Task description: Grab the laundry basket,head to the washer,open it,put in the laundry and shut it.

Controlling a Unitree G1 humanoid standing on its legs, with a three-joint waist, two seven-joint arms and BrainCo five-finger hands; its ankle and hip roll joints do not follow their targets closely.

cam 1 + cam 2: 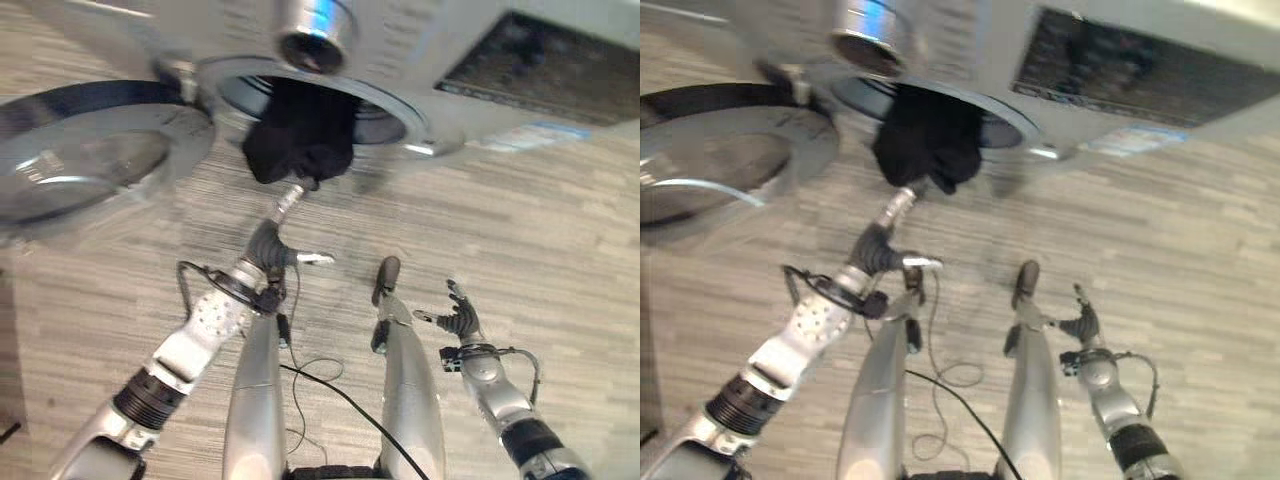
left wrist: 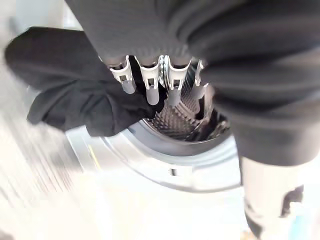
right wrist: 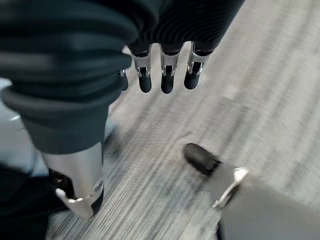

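A black garment (image 1: 300,140) hangs bunched out of the washer's round opening (image 1: 405,128), partly inside the drum (image 2: 175,122) and partly draped over the rim. My left hand (image 1: 268,245) reaches up to it, straight fingers (image 2: 150,82) in front of the cloth and the thumb splayed to the side. The fingertips are clear of the fabric. The washer door (image 1: 90,160) stands swung wide to the left. My right hand (image 1: 455,315) hangs low on the right over the floor, its fingers (image 3: 167,75) relaxed and holding nothing.
The washer's front fills the top of the eye views, with a silver knob (image 1: 315,35) above the opening and a dark panel (image 1: 540,60) to the right. Grey wood-grain floor (image 1: 560,230) stretches below and to the right.
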